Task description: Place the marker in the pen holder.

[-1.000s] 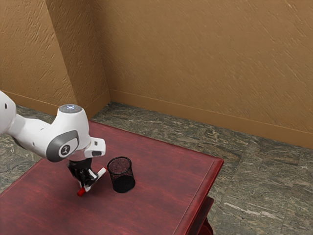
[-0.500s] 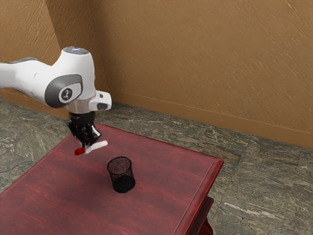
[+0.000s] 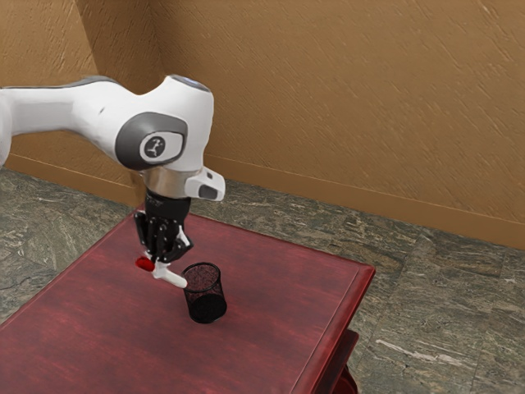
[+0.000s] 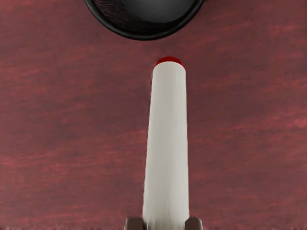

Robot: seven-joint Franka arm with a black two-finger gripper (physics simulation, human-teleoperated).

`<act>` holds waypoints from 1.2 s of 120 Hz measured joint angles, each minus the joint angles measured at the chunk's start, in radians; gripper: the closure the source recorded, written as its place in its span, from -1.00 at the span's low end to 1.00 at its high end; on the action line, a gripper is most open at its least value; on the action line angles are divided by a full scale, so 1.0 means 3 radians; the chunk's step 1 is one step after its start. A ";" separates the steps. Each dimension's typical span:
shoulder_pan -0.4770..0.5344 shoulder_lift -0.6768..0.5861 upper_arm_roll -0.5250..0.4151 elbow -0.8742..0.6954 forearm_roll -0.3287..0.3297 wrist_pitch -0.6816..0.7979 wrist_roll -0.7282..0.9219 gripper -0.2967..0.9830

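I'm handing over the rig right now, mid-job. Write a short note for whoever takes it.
Gripper: shut on the marker, both fingers against its sides.
Marker: held above the table, not upright, white end toward the pen holder.
Pen holder: upright on the table, its open top facing up.
Done: marker grasped and off the table.
Left: probably tip the marker more upright, center it over the holder, lower and release.
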 joint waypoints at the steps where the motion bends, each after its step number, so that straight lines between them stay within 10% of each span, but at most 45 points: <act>1: -0.0004 0.0002 -0.0002 0.0005 -0.0001 -0.0006 -0.0002 0.69; 144: 0.0133 0.1364 0.0005 0.1206 0.0135 -0.0138 -0.0090 0.69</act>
